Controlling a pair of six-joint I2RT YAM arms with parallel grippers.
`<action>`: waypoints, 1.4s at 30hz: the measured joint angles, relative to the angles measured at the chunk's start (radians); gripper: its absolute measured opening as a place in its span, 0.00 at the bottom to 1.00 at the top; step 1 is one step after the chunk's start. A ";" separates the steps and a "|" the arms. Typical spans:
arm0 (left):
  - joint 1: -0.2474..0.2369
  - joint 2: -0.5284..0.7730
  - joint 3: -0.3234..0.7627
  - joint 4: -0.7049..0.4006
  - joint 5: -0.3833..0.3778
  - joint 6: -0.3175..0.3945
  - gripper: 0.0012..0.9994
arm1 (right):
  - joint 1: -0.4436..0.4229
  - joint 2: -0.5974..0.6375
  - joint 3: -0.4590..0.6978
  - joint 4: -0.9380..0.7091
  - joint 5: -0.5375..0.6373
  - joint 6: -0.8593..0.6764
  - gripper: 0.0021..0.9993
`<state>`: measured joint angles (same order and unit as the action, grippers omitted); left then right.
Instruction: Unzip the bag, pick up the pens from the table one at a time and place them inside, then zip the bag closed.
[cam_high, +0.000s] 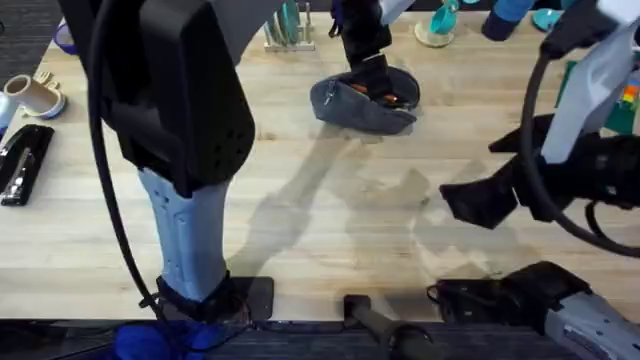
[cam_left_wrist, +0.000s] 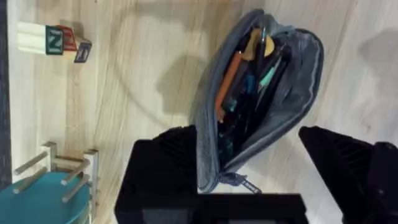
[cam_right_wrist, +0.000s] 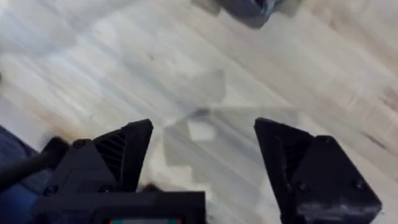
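The bag (cam_left_wrist: 261, 106), a soft grey-blue fabric pouch of long oval shape, lies unzipped on the far middle of the pale, grainy plank worktop (cam_high: 330, 210), its mouth gaping over slim pens: an orange barrel (cam_left_wrist: 227, 84) among teal and dark ones. The metal zipper pull (cam_left_wrist: 239, 182) hangs at the pouch's end. The left tool (cam_left_wrist: 261, 171) hovers over the bag, its blocky black fingers spread wide either side of it. The right tool (cam_right_wrist: 205, 155) hangs above bare wood, well apart from the bag, fingers likewise spread.
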<state>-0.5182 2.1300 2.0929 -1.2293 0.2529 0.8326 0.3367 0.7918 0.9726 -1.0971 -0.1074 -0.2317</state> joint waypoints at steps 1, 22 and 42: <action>0.000 0.000 0.000 -0.004 -0.004 -0.002 1.00 | 0.000 0.000 0.000 -0.014 0.000 0.000 1.00; 0.137 -0.256 0.001 -0.036 0.064 -0.040 1.00 | 0.000 0.000 0.000 -0.165 0.000 0.000 1.00; 0.147 -0.523 -0.001 -0.170 0.027 -0.040 1.00 | 0.000 0.000 0.000 -0.165 0.000 0.000 1.00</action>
<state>-0.3713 1.6068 2.0923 -1.3991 0.2800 0.7925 0.3367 0.7918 0.9722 -1.2625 -0.1074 -0.2317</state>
